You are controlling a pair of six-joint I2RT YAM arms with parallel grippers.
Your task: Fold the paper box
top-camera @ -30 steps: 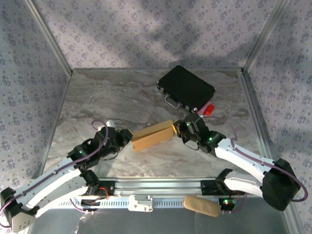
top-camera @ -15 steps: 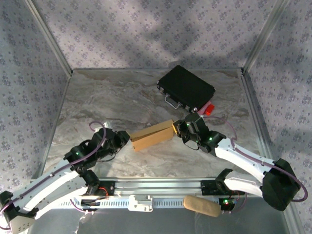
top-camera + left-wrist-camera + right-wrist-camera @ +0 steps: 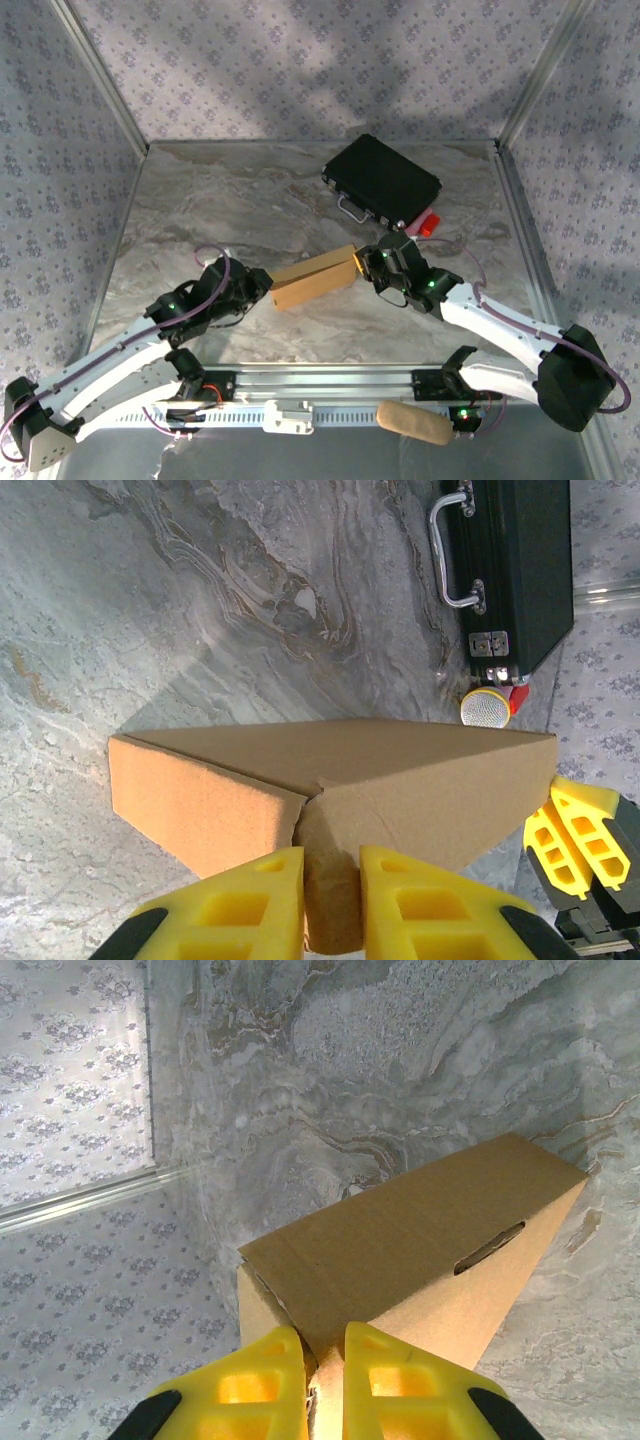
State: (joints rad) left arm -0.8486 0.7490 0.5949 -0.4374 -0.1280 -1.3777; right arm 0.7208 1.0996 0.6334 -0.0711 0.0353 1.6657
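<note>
You've got the paper box (image 3: 312, 279) lying on the table (image 3: 220, 200), mid-front, btwn the 2 arms, w/ its R end angled toward the back. L jaws are pinched nearly closed on cardboard at the box's L end. In the left wrist view the yellow fingers (image 3: 245, 900) squeeze a flap where 2 panels meet. R jaws are clamped too, w/ only a thin gap, on the box's R end edge. The black case (image 3: 382, 180) sits behind, apart from the box.
</note>
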